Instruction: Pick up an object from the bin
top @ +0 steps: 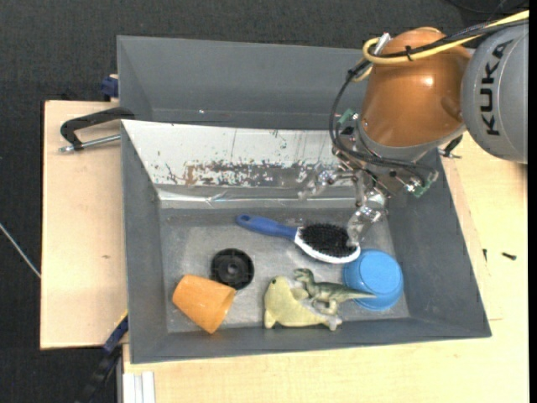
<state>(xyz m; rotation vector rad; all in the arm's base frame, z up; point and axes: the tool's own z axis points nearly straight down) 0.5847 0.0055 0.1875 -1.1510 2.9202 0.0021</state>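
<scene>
Background: a dark, textured floor (50, 23) surrounds a grey metal bin (138, 225) with sloping walls. The back wall is scuffed and speckled.

Item nearest the gripper: a hairbrush (302, 235) lying flat on the bin floor, right of centre and towards the back. It has a slim blue handle and an oval white head set with black bristles, bristle side up.

Orientation: its long axis runs nearly across the bin, dropping slightly from left to right. The handle end points to the left and back, and the head points to the right and front. The head lies just beside the rim of a blue cup (377, 280); contact between the two cannot be confirmed.

Gripper (367, 215): it hangs under the arm's orange cover, above the floor at the back right, just beside the brush head on its right side. Whether it is spread or pressed together cannot be told. Nothing is seen held in it.

Other contents: a black round disc (232, 267) sits left of centre. An orange cup (203, 302) lies on its side at the front left. A pale yellow dinosaur toy (289, 307) and a green dinosaur toy (325, 290) lie together at the front, touching the blue cup.

Markings: "KUKA" in dark letters on the grey arm (495, 82), reading vertically. No legible writing on the brush.
</scene>
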